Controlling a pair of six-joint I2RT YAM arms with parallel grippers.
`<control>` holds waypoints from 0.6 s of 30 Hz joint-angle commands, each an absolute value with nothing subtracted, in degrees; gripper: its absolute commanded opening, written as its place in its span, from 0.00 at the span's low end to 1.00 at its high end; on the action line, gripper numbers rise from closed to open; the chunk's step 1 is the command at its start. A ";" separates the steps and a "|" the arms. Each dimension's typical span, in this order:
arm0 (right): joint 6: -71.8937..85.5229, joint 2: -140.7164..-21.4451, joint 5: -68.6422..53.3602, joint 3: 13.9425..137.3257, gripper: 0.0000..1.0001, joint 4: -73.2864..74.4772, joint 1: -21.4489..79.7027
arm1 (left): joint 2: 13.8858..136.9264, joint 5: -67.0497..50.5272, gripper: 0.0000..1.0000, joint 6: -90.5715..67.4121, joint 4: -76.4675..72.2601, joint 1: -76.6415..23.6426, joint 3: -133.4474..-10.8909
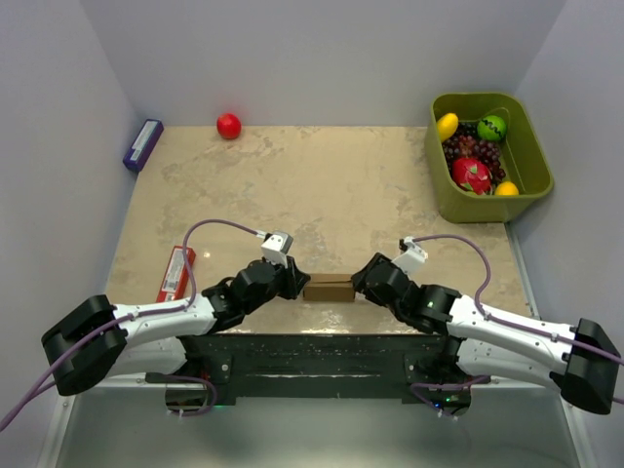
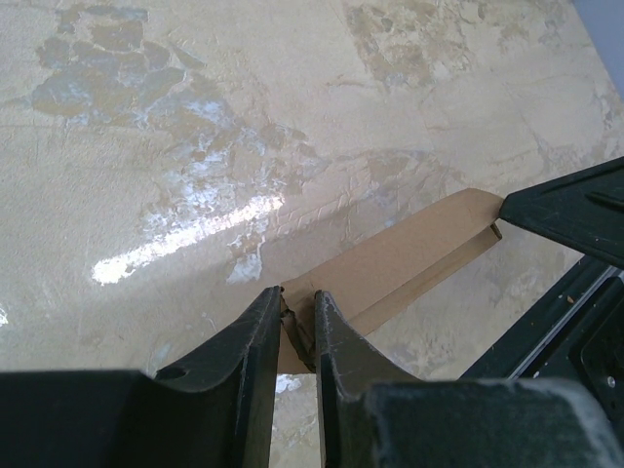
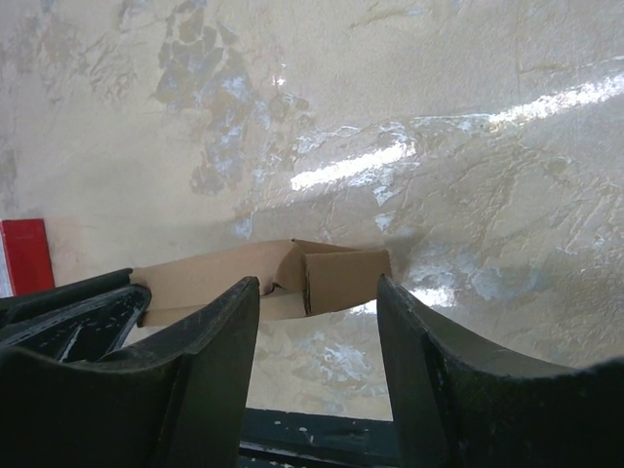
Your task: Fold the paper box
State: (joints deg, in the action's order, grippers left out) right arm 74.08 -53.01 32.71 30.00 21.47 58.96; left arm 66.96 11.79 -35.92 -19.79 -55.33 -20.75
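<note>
- Brown cardboard is the job here, so where does the small plain paper box (image 1: 329, 288) sit from above?
- On the marbled beige table (image 1: 322, 185), near its front edge, stretched between the left gripper (image 1: 297, 283) and the right gripper (image 1: 363, 283). One arm at each end looks meant to steady it for creasing. The flat red packet (image 1: 176, 273), the purple-blue rectangular box (image 1: 142, 144), the red ball (image 1: 228, 125) and the green plastic bin (image 1: 531, 161) of fruit lie well apart from it.
- And the left wrist view?
- The fingers (image 2: 255, 336) are nearly pressed together, pinching the box's near end flap. The long panel runs away from them, tilted up on edge. I'd say that pinch anchors the box so the other side can work.
- The right wrist?
- Its jaws stand spread, with the box's other end flap (image 3: 341, 278) between them but touching neither finger. It holds nothing; it seems lined up to close on that flap.
- Any lettering?
- None that I can read. The cardboard is unprinted, and the packet's red corner (image 3: 21, 255) shows no legible text.
</note>
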 commanded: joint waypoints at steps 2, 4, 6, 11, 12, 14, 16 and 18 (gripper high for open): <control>72.95 -54.32 35.77 31.73 0.54 19.43 58.45 | 69.43 11.86 0.16 -33.57 -5.27 -56.34 -18.02; 72.34 -54.32 35.42 31.73 0.53 18.81 58.01 | 69.26 11.87 0.16 -33.66 -5.19 -56.42 -18.02; 72.07 -54.23 35.33 31.82 0.52 18.46 57.83 | 69.17 11.95 0.16 -33.66 -5.10 -56.43 -18.02; 72.16 -52.82 35.59 31.20 0.51 18.54 57.39 | 69.00 12.22 0.16 -33.66 -4.75 -56.51 -18.19; 72.07 -52.91 35.51 31.11 0.51 18.54 57.13 | 68.91 12.30 0.16 -33.75 -4.75 -56.51 -18.19; 72.07 -53.00 35.07 30.85 0.49 18.81 56.52 | 68.91 12.30 0.16 -33.75 -4.75 -56.51 -18.11; 72.07 -53.17 34.72 30.76 0.47 19.07 56.16 | 68.91 12.30 0.16 -33.66 -4.75 -56.51 -18.10; 72.16 -53.09 34.10 30.41 0.45 19.16 56.16 | 68.99 12.30 0.16 -33.66 -4.75 -56.51 -18.19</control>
